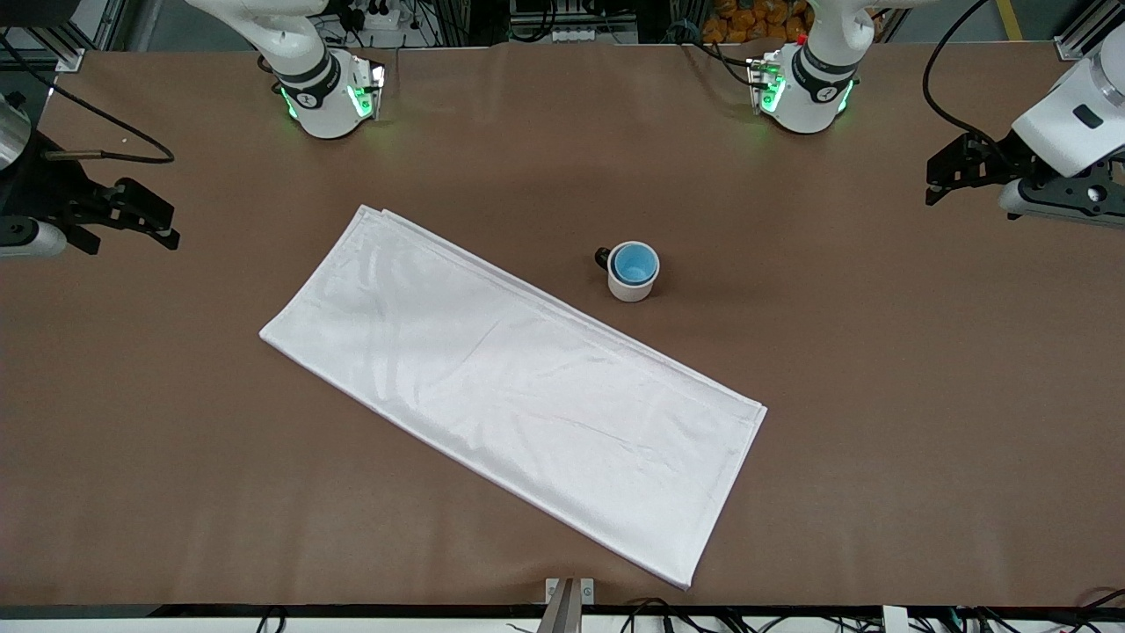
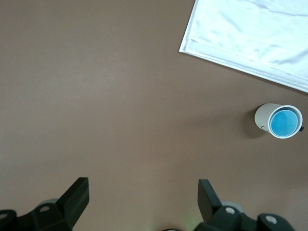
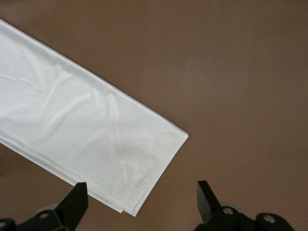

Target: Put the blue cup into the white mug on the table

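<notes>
The blue cup (image 1: 633, 262) sits upright inside the white mug (image 1: 629, 291), which stands on the brown table (image 1: 879, 396) near its middle. The mug's black handle points toward the right arm's end. In the left wrist view the blue cup (image 2: 283, 122) fills the mug (image 2: 262, 118). My left gripper (image 1: 933, 182) hangs open and empty over the left arm's end of the table, well apart from the mug; it shows in its own wrist view too (image 2: 143, 187). My right gripper (image 1: 167, 224) is open and empty over the right arm's end (image 3: 142, 190).
A large white cloth (image 1: 510, 378) lies flat and slanted across the table, nearer the front camera than the mug. One corner of the cloth (image 3: 86, 134) lies under the right wrist camera. Bare brown table surrounds the mug.
</notes>
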